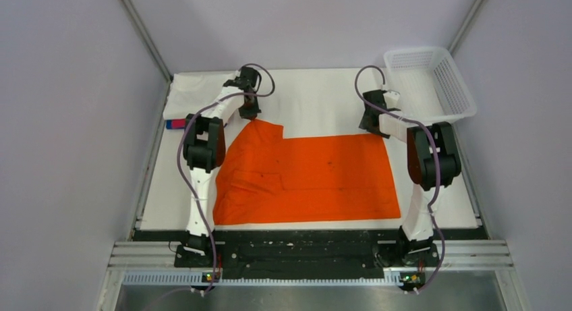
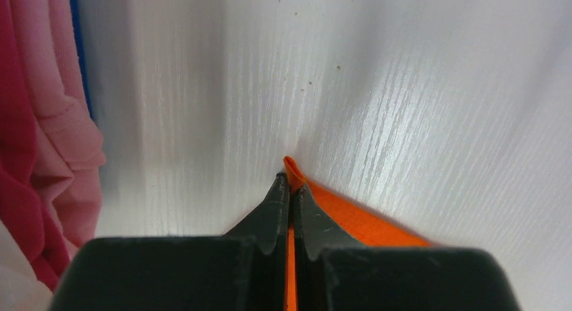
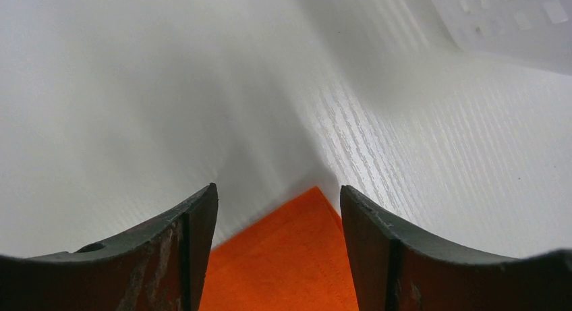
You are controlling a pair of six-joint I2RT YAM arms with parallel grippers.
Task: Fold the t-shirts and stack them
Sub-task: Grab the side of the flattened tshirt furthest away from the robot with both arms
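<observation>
The orange t-shirt (image 1: 310,173) lies spread flat on the white table, one sleeve folded in at the left. My left gripper (image 1: 249,112) is shut on its far left corner; the orange cloth (image 2: 292,168) sticks out between the closed fingertips. My right gripper (image 1: 371,125) is open over the far right corner; the orange corner (image 3: 297,250) lies on the table between the two fingers, untouched. Folded pink-red shirts (image 2: 40,135) with a blue edge lie left of the left gripper, and they show at the table's left edge in the top view (image 1: 177,123).
A white plastic mesh basket (image 1: 432,81) stands at the far right corner, close beside the right arm, and its edge shows in the right wrist view (image 3: 512,17). White cloth (image 1: 189,88) lies at the far left corner. Grey walls close in the table on both sides.
</observation>
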